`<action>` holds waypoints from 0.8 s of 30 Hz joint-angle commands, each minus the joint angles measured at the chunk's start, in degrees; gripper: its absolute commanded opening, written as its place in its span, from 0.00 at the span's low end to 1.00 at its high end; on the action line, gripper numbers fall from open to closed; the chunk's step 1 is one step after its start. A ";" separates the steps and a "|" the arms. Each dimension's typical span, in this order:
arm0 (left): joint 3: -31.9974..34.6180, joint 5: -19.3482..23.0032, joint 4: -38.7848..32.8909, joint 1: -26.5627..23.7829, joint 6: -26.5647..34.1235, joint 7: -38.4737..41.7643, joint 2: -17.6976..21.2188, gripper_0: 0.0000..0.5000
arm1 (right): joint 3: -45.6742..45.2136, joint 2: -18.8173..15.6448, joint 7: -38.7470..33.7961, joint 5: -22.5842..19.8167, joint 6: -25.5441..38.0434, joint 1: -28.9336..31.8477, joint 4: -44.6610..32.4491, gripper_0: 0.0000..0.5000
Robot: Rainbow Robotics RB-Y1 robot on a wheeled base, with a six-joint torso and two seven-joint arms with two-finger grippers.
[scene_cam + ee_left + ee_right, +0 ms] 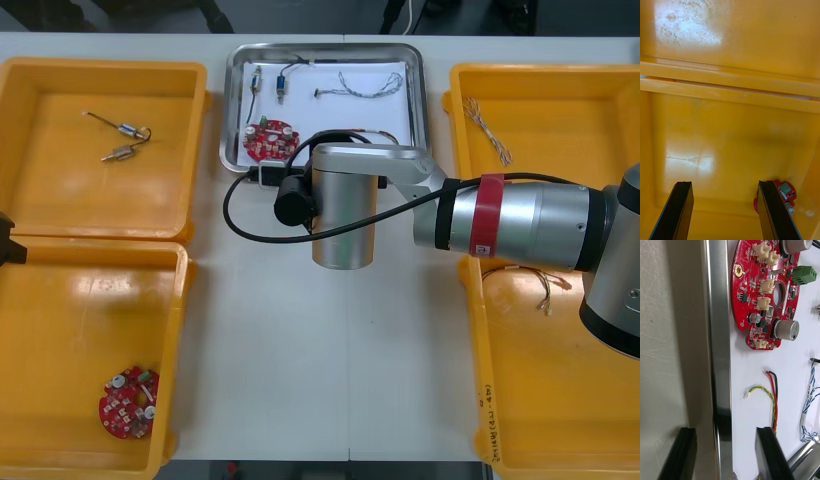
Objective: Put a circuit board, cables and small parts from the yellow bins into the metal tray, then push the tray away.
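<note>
The metal tray [232, 110] stands at the table's far middle, white inside. In it lie a round red circuit board [268, 140], a blue and white cable [370, 85] and small metal parts [258, 80]. My right gripper [262, 176] is at the tray's near edge. In the right wrist view this gripper [726, 429] is open and straddles the shiny rim [718, 352], one finger over the table, the other inside. Past the inner finger lie a red and yellow cable [769, 397] and the circuit board [765, 292]. My left gripper [725, 183] hangs open over a yellow bin.
The left far bin [100, 215] holds two small metal parts [120, 130]. A second circuit board [129, 402] lies in the left near bin, beside my left fingers [775, 210]. Thin cables [488, 130] lie in the right bins. The left arm [8, 245] is parked at the left edge.
</note>
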 commanded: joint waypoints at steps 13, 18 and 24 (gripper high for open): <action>1.77 -0.55 -1.60 0.99 0.39 -4.06 -0.60 1.00 | -6.46 -0.10 1.18 -5.63 12.87 -3.06 -11.74 1.00; 1.77 -0.55 -1.60 0.99 0.39 -4.06 -0.60 1.00 | -11.47 0.08 0.56 -6.07 23.33 -0.34 -20.36 1.00; 1.77 -0.55 -1.60 0.99 0.39 -4.06 -0.60 1.00 | -23.42 -0.01 -0.40 -11.35 36.69 3.97 -28.88 1.00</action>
